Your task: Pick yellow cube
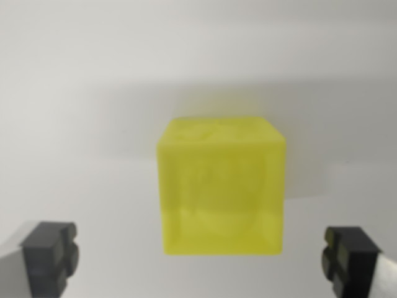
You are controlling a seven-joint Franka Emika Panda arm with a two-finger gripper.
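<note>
A yellow cube (221,186) fills the middle of the wrist view, slightly blurred, resting on a white surface (74,124). My gripper (198,257) is open. Its two dark fingertips show at the bottom corners, one at the wrist view's left (51,254) and one at the right (350,259). The cube sits between the two fingertips and a little beyond them, with a wide gap on each side. Nothing touches the cube.
The white surface spreads around the cube on all sides. A soft grey shadow (310,124) lies behind and to the right of the cube.
</note>
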